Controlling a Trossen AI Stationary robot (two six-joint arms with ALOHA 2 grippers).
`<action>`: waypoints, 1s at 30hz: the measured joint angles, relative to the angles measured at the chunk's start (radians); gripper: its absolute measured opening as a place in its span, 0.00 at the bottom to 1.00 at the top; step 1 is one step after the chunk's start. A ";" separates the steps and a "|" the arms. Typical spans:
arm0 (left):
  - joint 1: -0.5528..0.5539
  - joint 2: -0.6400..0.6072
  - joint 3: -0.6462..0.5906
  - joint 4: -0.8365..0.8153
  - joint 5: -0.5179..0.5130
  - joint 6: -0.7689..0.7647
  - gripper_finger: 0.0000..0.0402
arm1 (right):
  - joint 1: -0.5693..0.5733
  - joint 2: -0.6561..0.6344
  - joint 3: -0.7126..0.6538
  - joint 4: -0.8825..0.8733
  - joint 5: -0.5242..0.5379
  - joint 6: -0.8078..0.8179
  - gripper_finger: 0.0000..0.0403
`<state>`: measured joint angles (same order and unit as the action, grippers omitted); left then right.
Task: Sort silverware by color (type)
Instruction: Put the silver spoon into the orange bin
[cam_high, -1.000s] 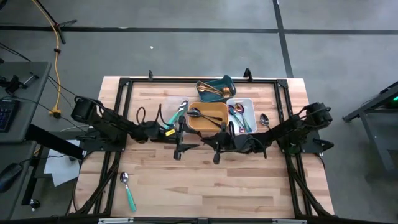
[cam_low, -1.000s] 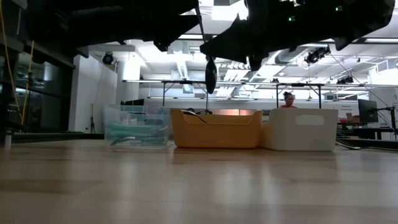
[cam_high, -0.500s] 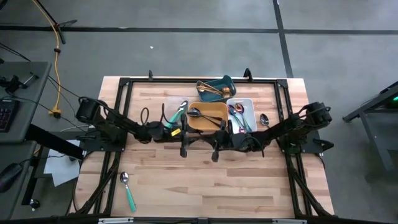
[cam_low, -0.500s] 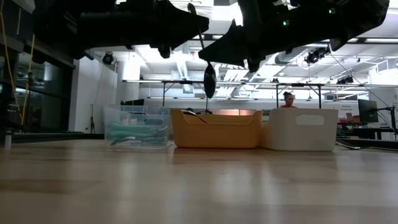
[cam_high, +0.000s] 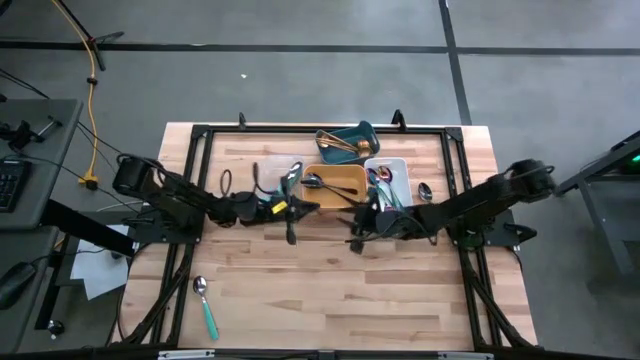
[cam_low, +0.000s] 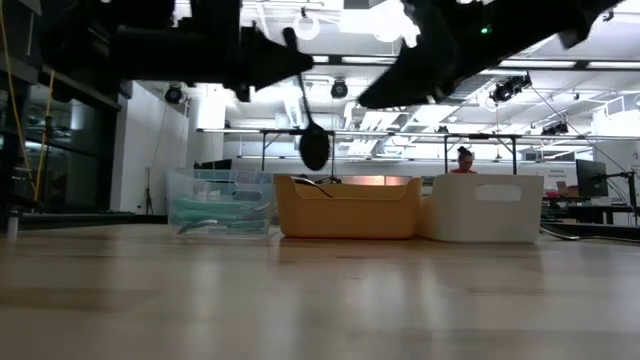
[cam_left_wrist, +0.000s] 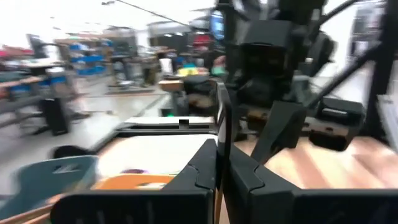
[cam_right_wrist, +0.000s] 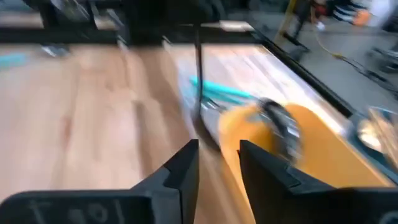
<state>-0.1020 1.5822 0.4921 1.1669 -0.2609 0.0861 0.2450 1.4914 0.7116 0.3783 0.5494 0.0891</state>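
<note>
Ok, left to right from above. Near the surface's (cam_high: 330, 290) front-left corner, one teal-handled spoon (cam_high: 205, 306) lies flat, well apart from everything else.

My left gripper (cam_high: 293, 210) is mid-surface, just in front of the trays, clamped fully closed on the handle of a black spoon (cam_low: 314, 150). In the low view the spoon hangs bowl-down, clear of the wood, in front of the left part of the orange tray (cam_low: 345, 210). The left wrist view shows my fingers (cam_left_wrist: 202, 171) pressed together with the thin dark handle sticking out between them.

Behind that gripper, another teal-handled spoon (cam_high: 289, 180) lies at the orange tray's left side; the clear tray is barely readable from above, so I can't confirm that spoon is inside it. The orange tray holds dark spoons (cam_high: 313, 181). A teal tray (cam_high: 362, 132) behind it holds gold pieces (cam_high: 338, 145). A white tray (cam_high: 400, 168) touching the orange one's right side holds the pink-purple pieces (cam_high: 380, 178), and something teal is mixed in there.

My right gripper (cam_high: 357, 232) sits in front of the white tray, near the left one but not touching it. Fingers (cam_right_wrist: 180, 165) are partly apart with nothing between them.

One more spoon (cam_high: 424, 190) lies on bare wood just right of the white tray; colour unclear.
</note>
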 joint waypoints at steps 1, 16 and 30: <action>0.006 -0.022 -0.018 0.007 -0.014 0.003 0.01 | 0.002 -0.034 0.000 -0.068 0.009 0.007 0.28; 0.040 -0.130 -0.224 0.332 0.058 -0.038 0.00 | 0.123 -0.340 -0.303 -0.076 0.063 0.256 0.29; 0.183 -0.064 0.318 -0.682 0.067 -0.032 0.00 | 0.056 -0.335 -0.376 0.138 0.203 0.189 0.29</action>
<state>0.0811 1.5186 0.8101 0.4853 -0.1936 0.0544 0.3007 1.1564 0.3352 0.5166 0.7525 0.2777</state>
